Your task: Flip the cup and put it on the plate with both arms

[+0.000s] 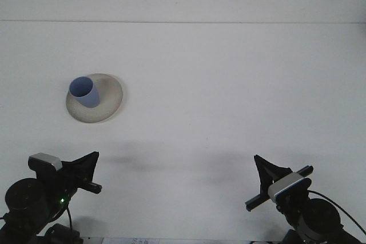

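Observation:
A blue cup [84, 92] stands mouth-up on the left part of a round beige plate [112, 96] at the table's left side. Low at the front left, my left gripper [93, 158] is shut and empty, well short of the plate. At the front right my right gripper [258, 162] is also shut and empty, far from the cup. Neither gripper touches anything.
The white table [217, 84] runs back to a pale wall. A black cable hangs below the left arm at the bottom edge.

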